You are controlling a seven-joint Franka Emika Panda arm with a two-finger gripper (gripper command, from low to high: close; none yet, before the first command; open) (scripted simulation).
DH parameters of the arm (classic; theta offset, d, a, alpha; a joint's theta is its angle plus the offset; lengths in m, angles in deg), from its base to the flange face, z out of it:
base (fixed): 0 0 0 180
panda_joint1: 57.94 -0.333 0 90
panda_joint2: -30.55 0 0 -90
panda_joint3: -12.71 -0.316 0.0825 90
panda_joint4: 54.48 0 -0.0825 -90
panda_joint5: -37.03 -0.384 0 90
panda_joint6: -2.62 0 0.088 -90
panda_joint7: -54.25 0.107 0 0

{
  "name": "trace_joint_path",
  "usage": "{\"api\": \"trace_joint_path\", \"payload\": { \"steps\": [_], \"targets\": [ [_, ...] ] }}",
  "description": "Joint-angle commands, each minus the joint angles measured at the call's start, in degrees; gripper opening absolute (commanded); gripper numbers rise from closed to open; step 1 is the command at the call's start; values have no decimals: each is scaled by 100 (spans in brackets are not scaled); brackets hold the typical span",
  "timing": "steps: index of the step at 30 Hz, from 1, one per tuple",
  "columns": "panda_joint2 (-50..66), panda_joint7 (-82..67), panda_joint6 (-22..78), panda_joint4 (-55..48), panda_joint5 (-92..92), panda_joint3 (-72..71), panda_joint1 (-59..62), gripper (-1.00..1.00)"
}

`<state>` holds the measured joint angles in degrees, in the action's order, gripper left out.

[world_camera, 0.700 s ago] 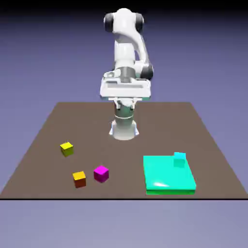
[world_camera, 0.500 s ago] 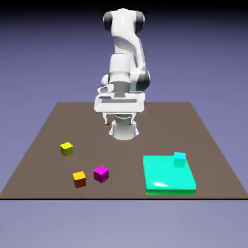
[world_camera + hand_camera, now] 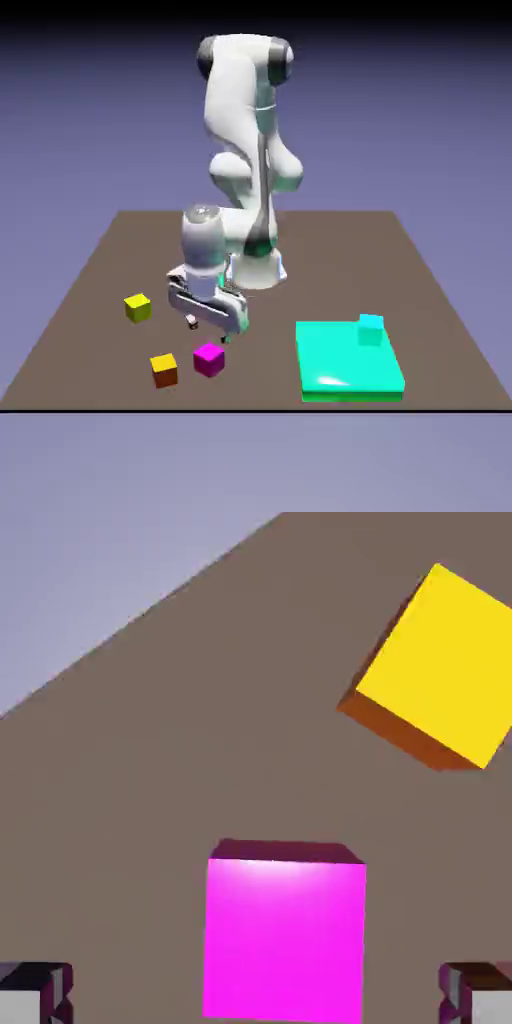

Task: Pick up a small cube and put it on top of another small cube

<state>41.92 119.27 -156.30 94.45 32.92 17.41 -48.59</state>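
The small magenta cube (image 3: 209, 358) rests on the brown table near the front, left of the middle. My gripper (image 3: 208, 330) hangs just above it, open and holding nothing. In the hand view the magenta cube (image 3: 285, 937) sits low in the middle between the two widely spread fingertips (image 3: 35, 994), apart from both, with the gripper (image 3: 257, 999) centred over it. The small yellow cube (image 3: 138, 307) lies farther toward the exterior view's left and back; the hand view does not show it.
An orange cube (image 3: 164, 369) stands just to the exterior view's left of the magenta one, and appears in the hand view's upper right (image 3: 440, 667). A flat cyan slab (image 3: 350, 365) carrying a small cyan cube (image 3: 371, 329) lies at the exterior view's right.
The arm has bent down and swung toward the exterior view's left, bringing the hand from high above the table's middle to just over the magenta cube. No cube has moved.
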Motion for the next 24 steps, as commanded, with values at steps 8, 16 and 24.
{"api": "trace_joint_path", "payload": {
  "steps": [8,16,24],
  "targets": [
    [1051,-179,-869,-181,-233,-258,201,-100],
    [-176,-43,544,-367,65,104,218,-100],
    [310,-291,984,-1285,8,152,851,-100]
  ]
}}
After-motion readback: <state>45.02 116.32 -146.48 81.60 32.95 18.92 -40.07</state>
